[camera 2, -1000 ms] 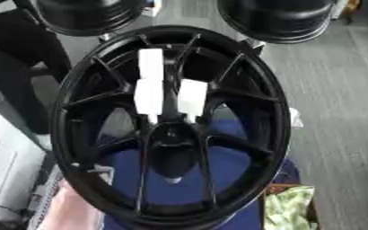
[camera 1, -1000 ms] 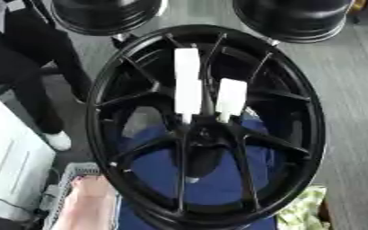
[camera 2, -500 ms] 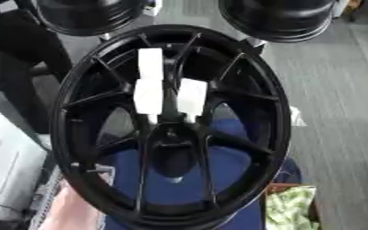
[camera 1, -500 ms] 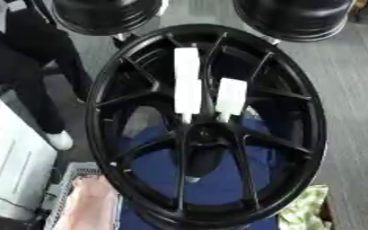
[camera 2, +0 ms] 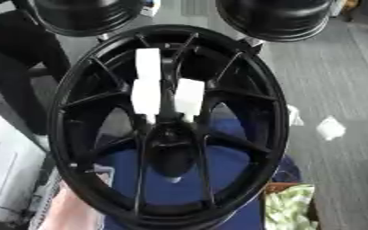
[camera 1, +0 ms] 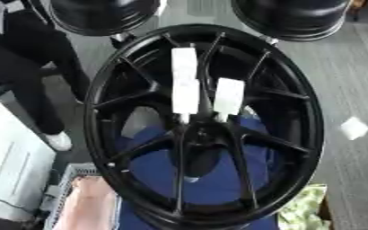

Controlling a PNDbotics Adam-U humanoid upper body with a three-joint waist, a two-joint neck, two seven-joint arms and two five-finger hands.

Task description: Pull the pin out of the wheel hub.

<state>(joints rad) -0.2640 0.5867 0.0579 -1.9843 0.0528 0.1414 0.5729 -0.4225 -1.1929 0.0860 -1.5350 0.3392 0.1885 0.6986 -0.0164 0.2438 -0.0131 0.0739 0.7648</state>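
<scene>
A large black spoked alloy wheel hub (camera 1: 207,126) is seen filling the view, resting over a blue cloth surface (camera 1: 211,179). Three white rectangular tags (camera 1: 186,87) are seen on the spokes just above its centre. No pin can be made out. Neither robot hand is shown, so their state cannot be told.

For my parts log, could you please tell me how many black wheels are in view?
3: the large black spoked wheel centre, two black wheels behind, upper left and upper right, both partly cropped.

Robot's own body: not discernible in either eye view; its colours, shapes and markings cannot be told.
</scene>
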